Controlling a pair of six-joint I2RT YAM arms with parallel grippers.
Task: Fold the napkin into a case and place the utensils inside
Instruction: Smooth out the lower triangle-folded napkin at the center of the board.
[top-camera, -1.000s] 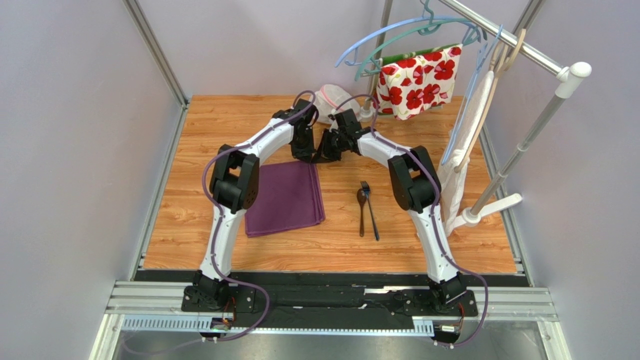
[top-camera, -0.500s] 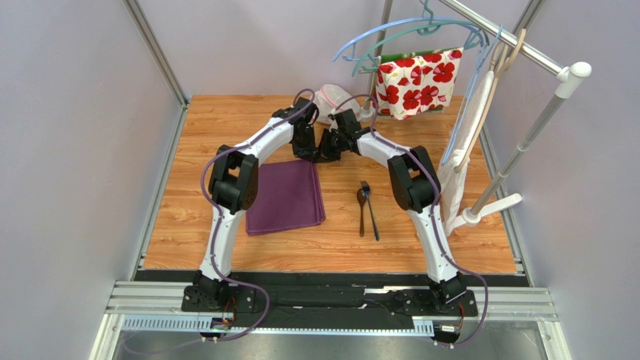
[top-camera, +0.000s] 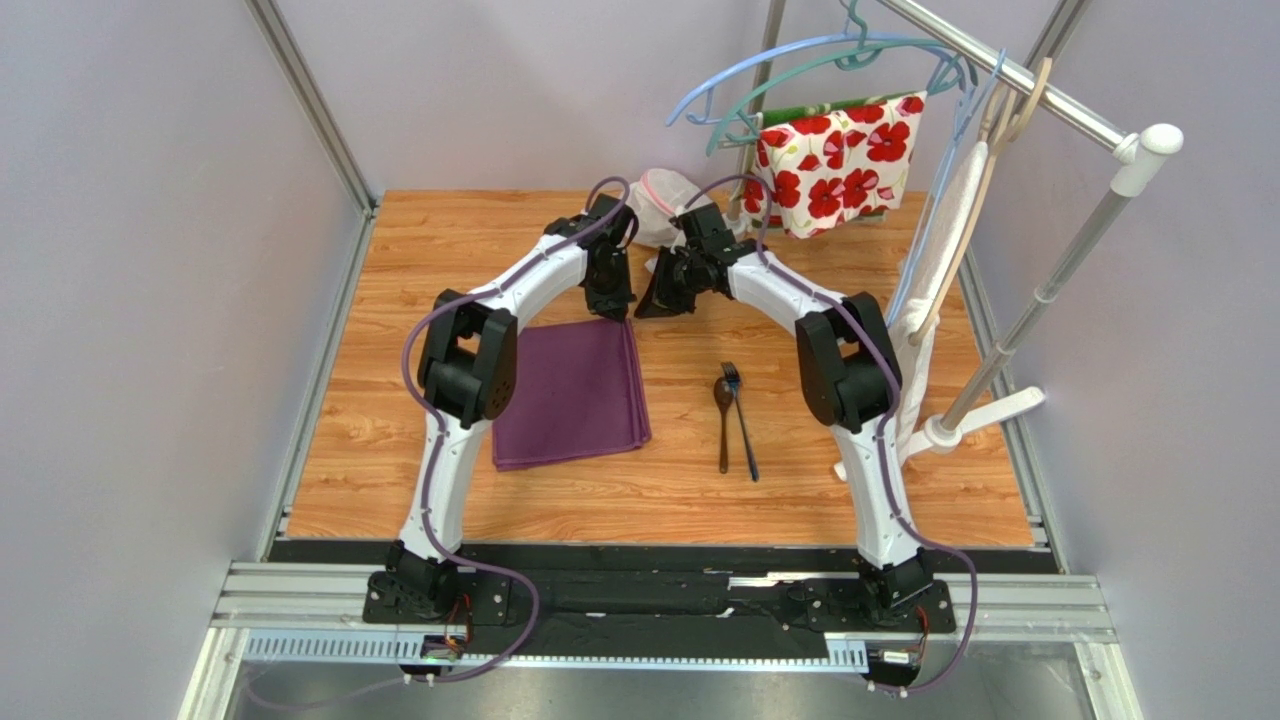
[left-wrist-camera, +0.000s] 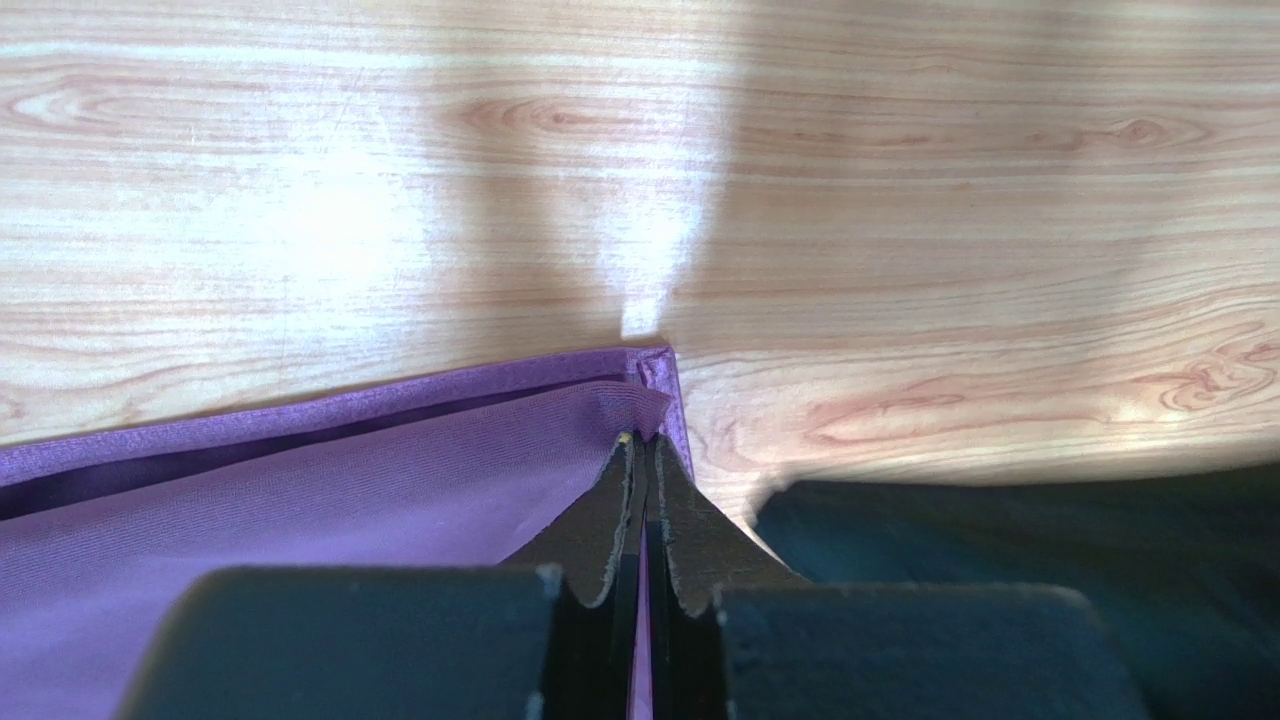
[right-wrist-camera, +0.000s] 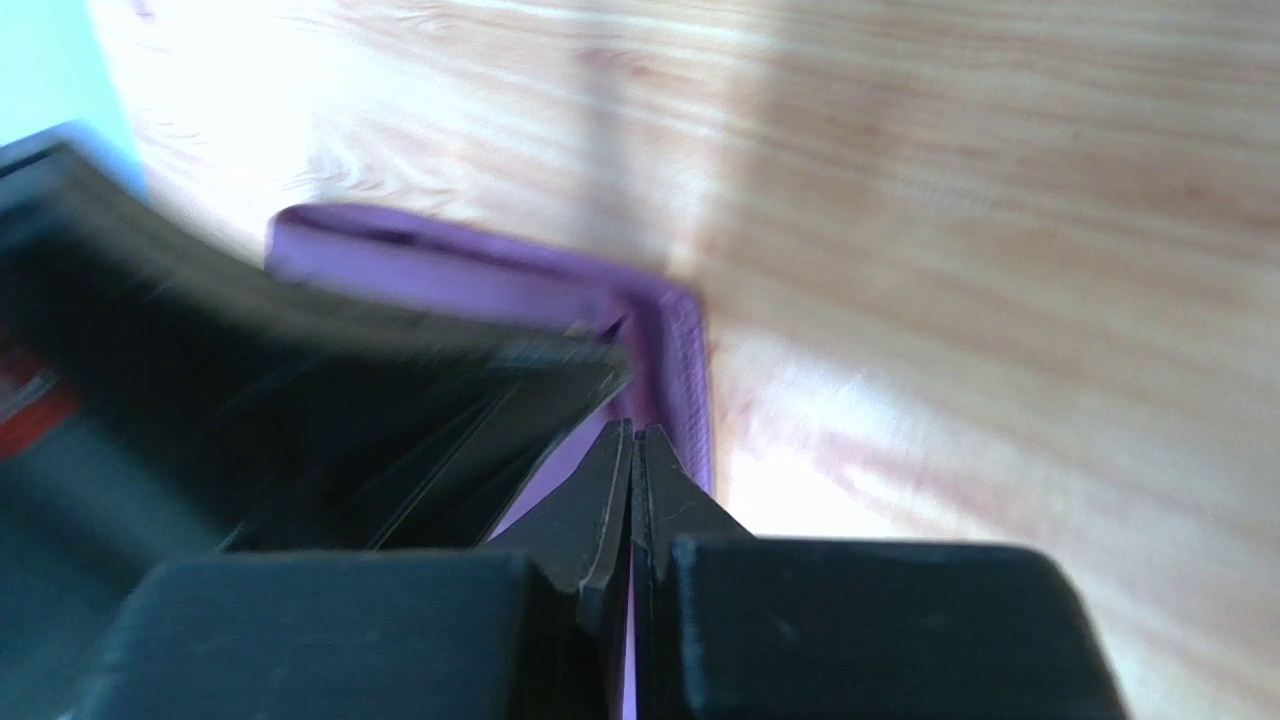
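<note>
Left wrist view: my L claw (left-wrist-camera: 643, 444) pressed together, pinching far corner of dark purple soft cloth napkin (left-wrist-camera: 301, 510), flat on light wood-grain table (left-wrist-camera: 902, 225). R claw (right-wrist-camera: 631, 435) closed tight just beside; cloth grip unclear. Risks: thin pinch slips, fold skews; claws clash.

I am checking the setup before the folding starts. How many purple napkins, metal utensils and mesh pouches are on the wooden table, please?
Purple napkin: 1
Metal utensils: 2 (spoon, second utensil)
Mesh pouch: 1
Total: 4
</note>
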